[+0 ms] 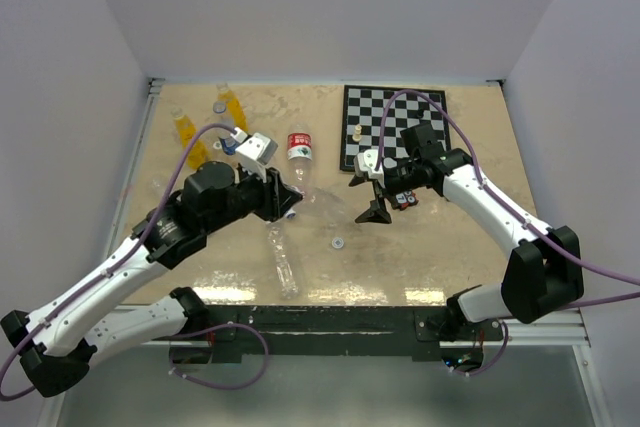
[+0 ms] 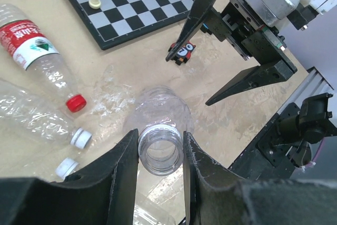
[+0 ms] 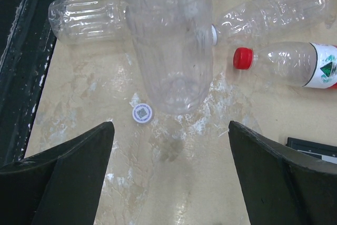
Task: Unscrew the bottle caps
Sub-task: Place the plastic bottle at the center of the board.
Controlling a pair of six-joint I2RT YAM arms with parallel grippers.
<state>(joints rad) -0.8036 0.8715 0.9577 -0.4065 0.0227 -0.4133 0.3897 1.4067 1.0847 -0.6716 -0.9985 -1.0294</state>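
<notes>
The beige marbled surface (image 1: 420, 257) is carrying a chessboard (image 1: 395, 127) along its far side, and both of your arms are reaching over its middle.

Your left claw (image 2: 160, 151) is pinching shut on the neck of a clear bottle (image 2: 160, 117), with 1 finger on each side of the threaded mouth. That mouth is showing bare and open, facing back toward the wrist. The bottle's body is sticking out past the fingertips, pointing toward your right claw (image 2: 188, 80).

Your right claw is standing wide open and gripping nothing. In its own wrist view the 2 fingers (image 3: 63, 175) are spreading toward opposite edges, and the base of the held bottle is hanging ahead of them, apart from both. Just under that base, ahead of the gap between the fingers, a loose white cap (image 3: 141, 113) is lying flat on the surface.

Ahead of the right claw and off to the side, a red-capped bottle (image 3: 284, 64) with a red, white and green label is lying down, its red cap (image 3: 243, 58) screwed on. Near your left claw, that same bottle is lying to the left in the wrist view. 2 white caps (image 2: 80, 138) are showing nearer the fingers there, at least 1 of them on a clear bottle.

2 orange bottles (image 1: 182, 127) are sitting well apart from both claws, beyond your left claw at the far left of the surface.
</notes>
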